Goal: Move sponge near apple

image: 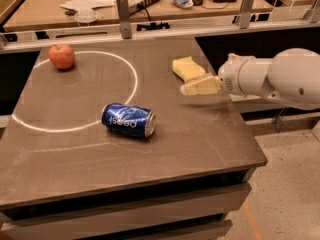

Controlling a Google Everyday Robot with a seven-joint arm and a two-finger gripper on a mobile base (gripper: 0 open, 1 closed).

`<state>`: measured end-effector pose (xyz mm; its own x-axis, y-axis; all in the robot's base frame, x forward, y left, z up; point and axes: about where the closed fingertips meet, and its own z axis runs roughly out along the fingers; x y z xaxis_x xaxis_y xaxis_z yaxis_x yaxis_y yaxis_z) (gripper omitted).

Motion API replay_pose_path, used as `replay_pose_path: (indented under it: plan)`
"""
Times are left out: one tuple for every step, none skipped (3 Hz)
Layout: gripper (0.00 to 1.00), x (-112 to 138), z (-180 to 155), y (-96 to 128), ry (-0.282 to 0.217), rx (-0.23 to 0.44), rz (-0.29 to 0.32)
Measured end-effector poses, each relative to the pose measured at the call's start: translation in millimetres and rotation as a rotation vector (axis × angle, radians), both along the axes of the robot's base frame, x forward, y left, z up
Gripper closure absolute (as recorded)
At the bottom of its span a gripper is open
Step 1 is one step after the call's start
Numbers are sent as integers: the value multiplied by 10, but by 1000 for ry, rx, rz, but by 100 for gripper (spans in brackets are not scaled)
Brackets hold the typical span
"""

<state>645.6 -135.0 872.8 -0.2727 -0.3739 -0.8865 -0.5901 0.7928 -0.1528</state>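
Observation:
The sponge (187,67), a pale yellow block, lies on the dark table near its right edge. The apple (62,56), small and red-orange, sits at the table's far left, on a white ring painted on the top. My gripper (186,88) comes in from the right on a white arm, its pale yellow fingers pointing left. It hovers just in front of the sponge, at its near side, and holds nothing that I can see.
A blue Pepsi can (128,119) lies on its side in the table's middle, between sponge and apple. The white ring (131,89) marks the left half of the table (200,139). A rail with metal posts (123,10) runs behind it.

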Motion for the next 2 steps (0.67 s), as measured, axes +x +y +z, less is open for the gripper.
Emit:
replay_pose_path:
  plan:
    - [0,168,-104,164,-9,-1,7]
    - [3,281,-249,246,18,22,-9]
